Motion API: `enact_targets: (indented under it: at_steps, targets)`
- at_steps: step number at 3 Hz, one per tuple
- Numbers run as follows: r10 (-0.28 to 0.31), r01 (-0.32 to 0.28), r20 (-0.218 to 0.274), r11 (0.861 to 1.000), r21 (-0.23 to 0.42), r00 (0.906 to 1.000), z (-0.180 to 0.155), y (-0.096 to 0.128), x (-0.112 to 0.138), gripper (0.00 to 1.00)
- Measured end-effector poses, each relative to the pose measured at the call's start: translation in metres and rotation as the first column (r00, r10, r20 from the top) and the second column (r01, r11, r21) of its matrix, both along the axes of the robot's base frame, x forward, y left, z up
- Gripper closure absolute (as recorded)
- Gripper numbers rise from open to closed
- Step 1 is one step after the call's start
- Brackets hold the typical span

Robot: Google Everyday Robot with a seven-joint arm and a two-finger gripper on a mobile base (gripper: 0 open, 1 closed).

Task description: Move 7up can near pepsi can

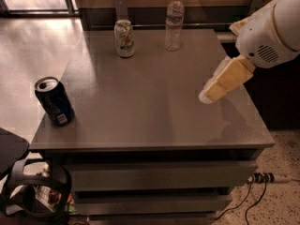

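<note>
- Arm is cut off top right; gripper is held over the table, right side, open.
- 7up can is parked at the back, by a bottle.
- Pepsi can is set front-left.
</note>
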State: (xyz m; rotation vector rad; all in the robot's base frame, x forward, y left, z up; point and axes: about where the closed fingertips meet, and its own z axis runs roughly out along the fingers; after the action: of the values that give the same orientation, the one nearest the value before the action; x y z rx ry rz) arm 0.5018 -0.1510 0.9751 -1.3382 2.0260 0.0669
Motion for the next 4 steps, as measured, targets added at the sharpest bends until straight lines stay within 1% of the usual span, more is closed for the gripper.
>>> enact_targets:
  at_steps: [1, 2, 3, 4]
  targets:
    - [0.014, -0.026, 0.091, 0.991, 0.134, 0.9957, -0.003, 0.034, 0.041, 0.0]
    - [-0.011, -0.046, 0.226, 0.968, 0.245, 0.9741, 0.014, 0.064, 0.1, 0.0]
    - [-0.008, -0.047, 0.223, 0.969, 0.243, 0.9748, 0.013, 0.065, 0.099, 0.0]
    - [-0.002, -0.058, 0.216, 0.961, 0.27, 0.9763, 0.01, 0.075, 0.121, 0.0]
